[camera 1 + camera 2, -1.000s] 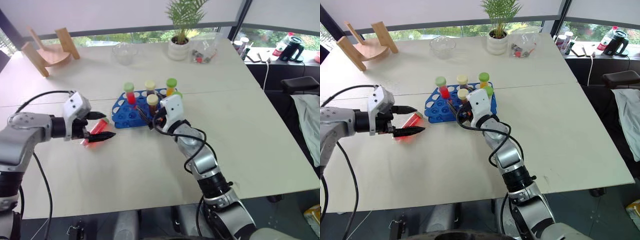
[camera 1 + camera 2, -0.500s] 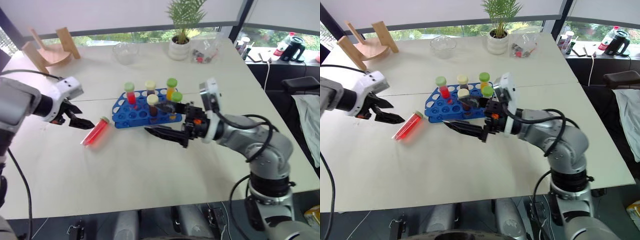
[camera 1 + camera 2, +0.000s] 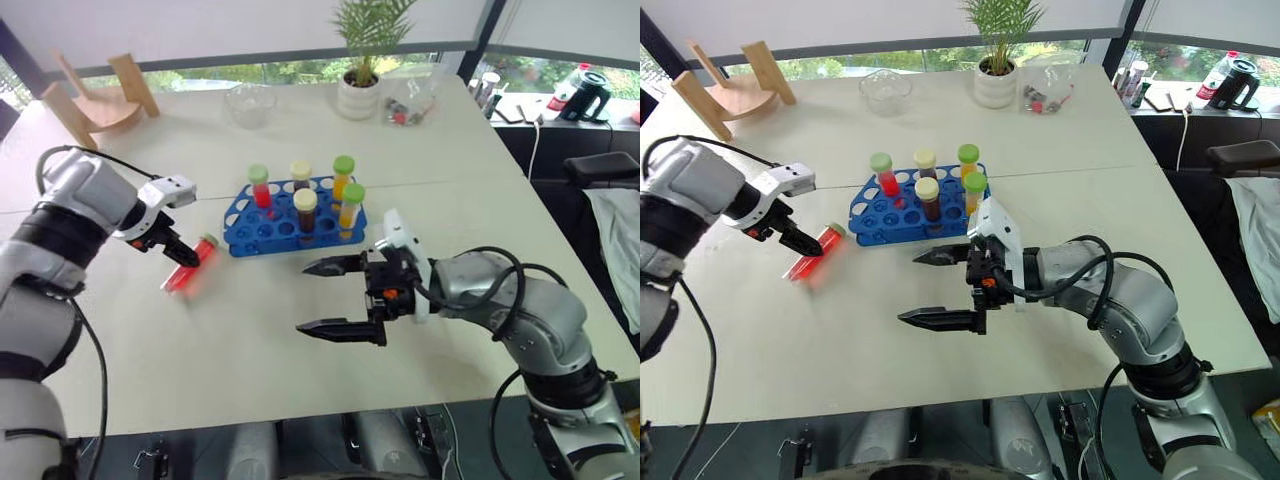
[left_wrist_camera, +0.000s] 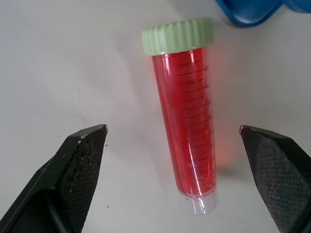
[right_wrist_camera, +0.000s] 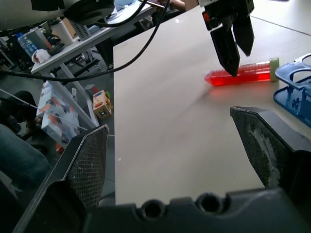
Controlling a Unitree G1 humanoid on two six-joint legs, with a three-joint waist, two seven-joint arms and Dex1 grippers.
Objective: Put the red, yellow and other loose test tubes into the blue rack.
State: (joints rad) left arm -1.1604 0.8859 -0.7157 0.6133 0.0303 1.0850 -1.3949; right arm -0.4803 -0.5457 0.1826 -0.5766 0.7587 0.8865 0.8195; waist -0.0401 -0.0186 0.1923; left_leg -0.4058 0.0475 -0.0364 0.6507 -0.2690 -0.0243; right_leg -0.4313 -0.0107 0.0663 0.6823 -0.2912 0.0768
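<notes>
Left end effector [image 4: 172,141] is spread wide, poised straight over the red tube [image 4: 186,116], which lies flat on the surface [image 3: 250,330] just beside the blue rack [image 3: 262,228]. Best to drop lower, centre on mid-body below the green cap, then close. Right end effector [image 3: 335,297] is open and empty, well clear.

Red tube [image 4: 187,121] has printed graduation marks w/ tiny figures, too small to read; nothing else legible anywhere.
</notes>
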